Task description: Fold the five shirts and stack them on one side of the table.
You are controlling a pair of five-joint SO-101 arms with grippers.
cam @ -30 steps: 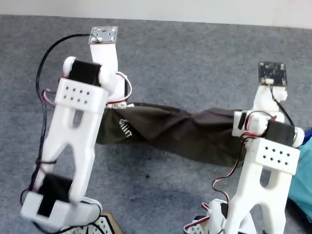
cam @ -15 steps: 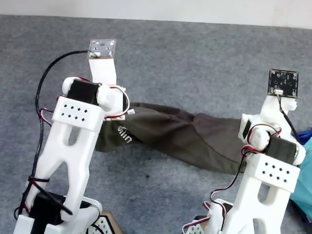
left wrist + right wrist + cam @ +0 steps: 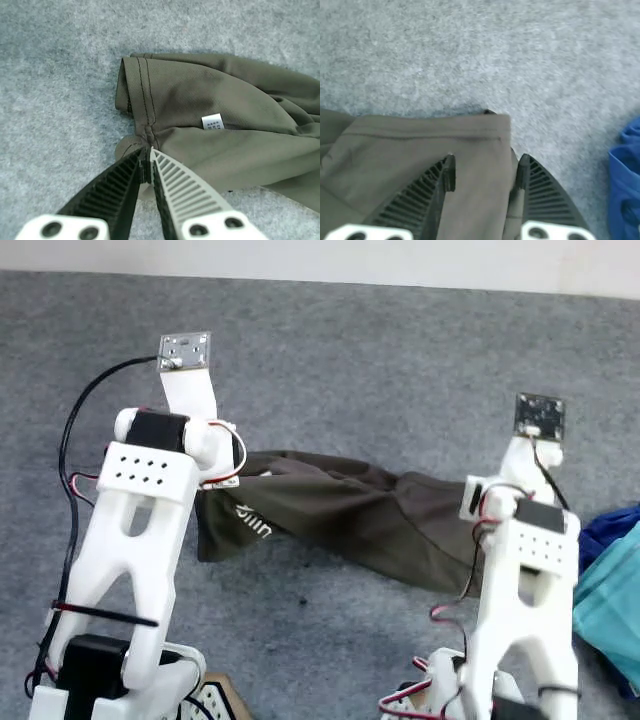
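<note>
An olive-green shirt (image 3: 350, 515) lies bunched in a long strip across the grey table (image 3: 380, 360), between the two arms. My left gripper (image 3: 146, 152) is shut on the stitched hem of the shirt (image 3: 210, 100) at its left end, near a white label (image 3: 213, 121). My right gripper (image 3: 485, 165) stands open over the shirt's right corner (image 3: 395, 145). The cloth lies flat between and under its two spread fingers. In the high view both arms cover their own grippers.
A dark blue garment (image 3: 610, 530) and a teal one (image 3: 615, 600) lie at the table's right edge, close to the right arm. The blue one (image 3: 627, 175) also borders the right wrist view. A brown corner (image 3: 225, 695) shows at the front edge.
Both arms have shifted left. The shirt, which hung stretched between them, now sags lower, and its right end rests on the table.
</note>
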